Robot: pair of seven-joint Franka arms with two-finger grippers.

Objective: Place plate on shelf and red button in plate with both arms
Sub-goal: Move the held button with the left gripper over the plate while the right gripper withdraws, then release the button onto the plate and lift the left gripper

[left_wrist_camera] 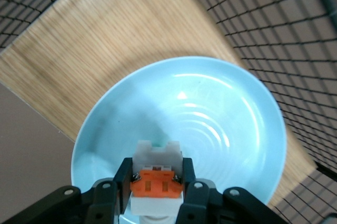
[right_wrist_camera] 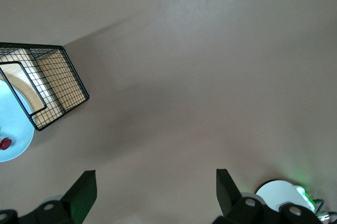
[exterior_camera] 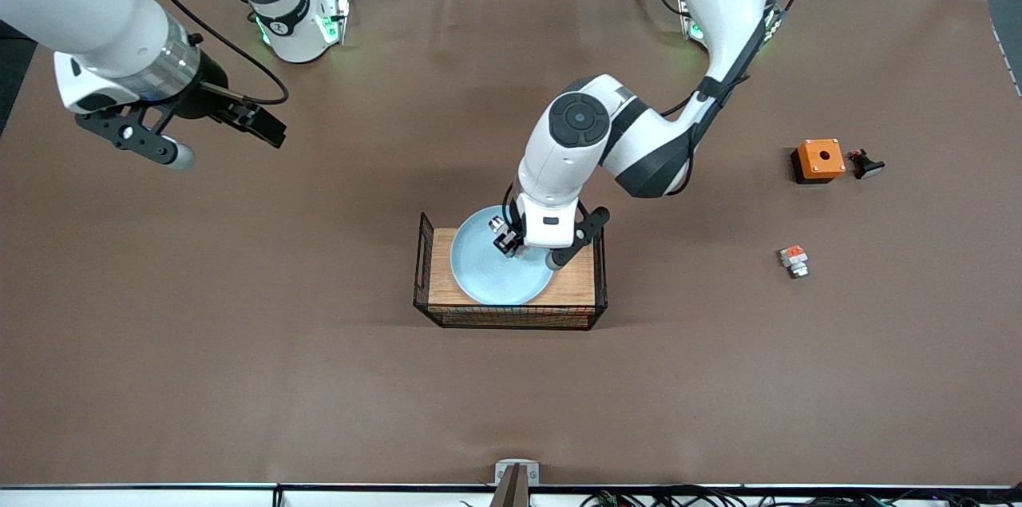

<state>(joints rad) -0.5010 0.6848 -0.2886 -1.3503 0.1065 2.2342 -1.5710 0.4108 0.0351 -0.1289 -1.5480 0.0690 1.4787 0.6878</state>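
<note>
A: Where does the left end effector [exterior_camera: 511,242] stand?

B: Low over the plate [exterior_camera: 487,271], which lies in the wire basket [exterior_camera: 511,315] on its wooden base. It grasps the red button [left_wrist_camera: 155,174]: in the left wrist view the fingers [left_wrist_camera: 124,182] clamp the orange block on both sides, with the white body pointing down toward the plate. The red cap barely shows there; the right wrist view catches a red spot [right_wrist_camera: 5,143] over the plate's edge.

A: And the right end effector [right_wrist_camera: 152,192]?

B: It is moving high above bare surface [exterior_camera: 239,331] toward the right arm's end, fingers spread, gripping nothing.

A: How should the release go?

B: I judge the button sits over the rim side of the plate, not its centre. Better to bring it inward a little, so it lands on the flat bottom rather than on the sloped rim. Then lower until the white body touches or nearly touches, and only then part the fingers, slowly. Dropped from height, it could bounce or roll on the smooth glaze.

A: Anything else?

B: Lift straight up afterwards, clear of the basket's wire wall just beside the wrist.
</note>
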